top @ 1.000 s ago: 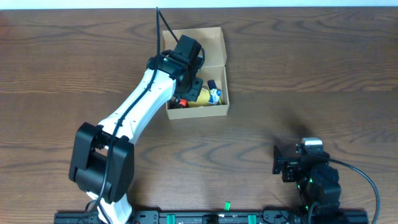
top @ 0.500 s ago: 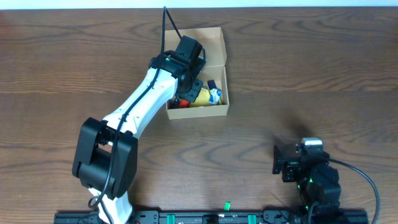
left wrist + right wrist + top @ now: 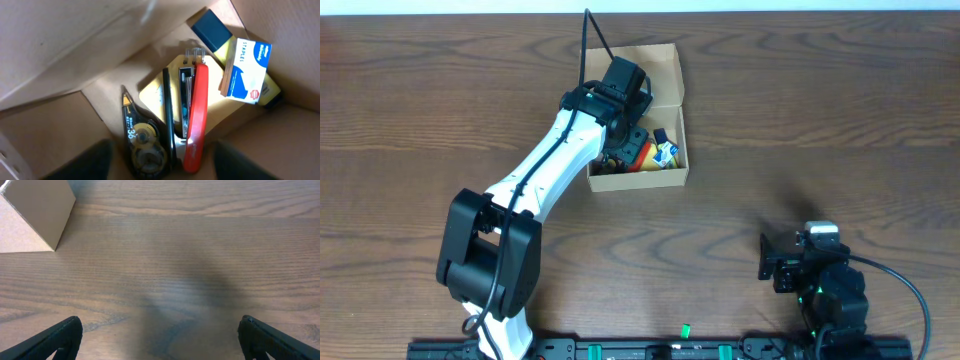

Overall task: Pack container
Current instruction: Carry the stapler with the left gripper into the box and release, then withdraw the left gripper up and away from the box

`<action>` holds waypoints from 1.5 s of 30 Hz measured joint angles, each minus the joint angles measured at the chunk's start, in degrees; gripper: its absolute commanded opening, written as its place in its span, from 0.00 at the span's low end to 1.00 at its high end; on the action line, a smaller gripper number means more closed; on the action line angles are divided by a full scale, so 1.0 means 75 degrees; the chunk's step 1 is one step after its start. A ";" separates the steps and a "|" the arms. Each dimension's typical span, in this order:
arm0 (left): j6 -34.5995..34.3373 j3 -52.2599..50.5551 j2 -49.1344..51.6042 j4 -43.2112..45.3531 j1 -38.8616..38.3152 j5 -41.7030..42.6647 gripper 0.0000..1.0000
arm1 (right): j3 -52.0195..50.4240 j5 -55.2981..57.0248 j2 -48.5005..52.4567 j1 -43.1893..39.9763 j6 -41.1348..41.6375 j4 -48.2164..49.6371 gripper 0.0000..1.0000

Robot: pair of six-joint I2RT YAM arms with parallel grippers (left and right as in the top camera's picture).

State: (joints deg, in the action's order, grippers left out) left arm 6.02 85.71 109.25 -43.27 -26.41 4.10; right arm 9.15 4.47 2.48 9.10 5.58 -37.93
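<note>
**Five items in the box, and a tight exit for the left arm**

The box (image 3: 683, 140) sits at the far middle of the worktop (image 3: 820, 120) with its flap (image 3: 658, 72) standing open behind it. The left arm (image 3: 545, 165) reaches into it from the near side. In the left wrist view the left jaws are spread wide with nothing between them, and they hang just above the contents.

Below them a red stapler (image 3: 195, 115) lies on a yellow pad (image 3: 152, 95), with its black base showing at its side. A correction tape (image 3: 137, 142) lies just beside the stapler. A staples carton (image 3: 250, 72) rests tilted toward the far corner, and a dark blue block (image 3: 212, 30) lies next to it. The right jaws are parked near the front edge of the worktop, well apart from the box. They are likewise parted and empty.

Packing looks largely done, so the likely remainder is pulling out and folding the flap down.

The risks probably lie in that exit:
- With the jaws spread this wide between cardboard walls, a slanted pull could hook a wall. That could drag or tip the light box.
- A jaw tip could clip the stapler and leave it propped up, which would then hold the flap open.
- The arm's cable passes close to the flap, so it might snag the flap and shove the box.
- Nothing holds the box down, so any push on the flap could slide it away.
</note>
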 measured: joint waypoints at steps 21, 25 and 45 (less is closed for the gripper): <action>-0.1839 0.0350 -0.2906 -0.0044 0.0688 -0.1591 0.95 | 0.0000 0.0000 -0.0003 0.0000 0.0003 0.0003 0.99; -0.2468 0.0350 -0.3308 -0.0358 0.1673 -0.1597 0.96 | 0.0000 0.0000 0.0000 0.0000 0.0003 0.0000 0.99; -0.2812 0.0350 -0.3550 -0.0772 0.2696 -0.0469 0.95 | -0.0003 0.0000 0.0000 0.0000 0.0003 0.0000 0.99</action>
State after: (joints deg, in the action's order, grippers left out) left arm -15.07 88.33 82.63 -49.06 -6.20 0.58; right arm 9.13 4.47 2.48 9.10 5.61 -37.93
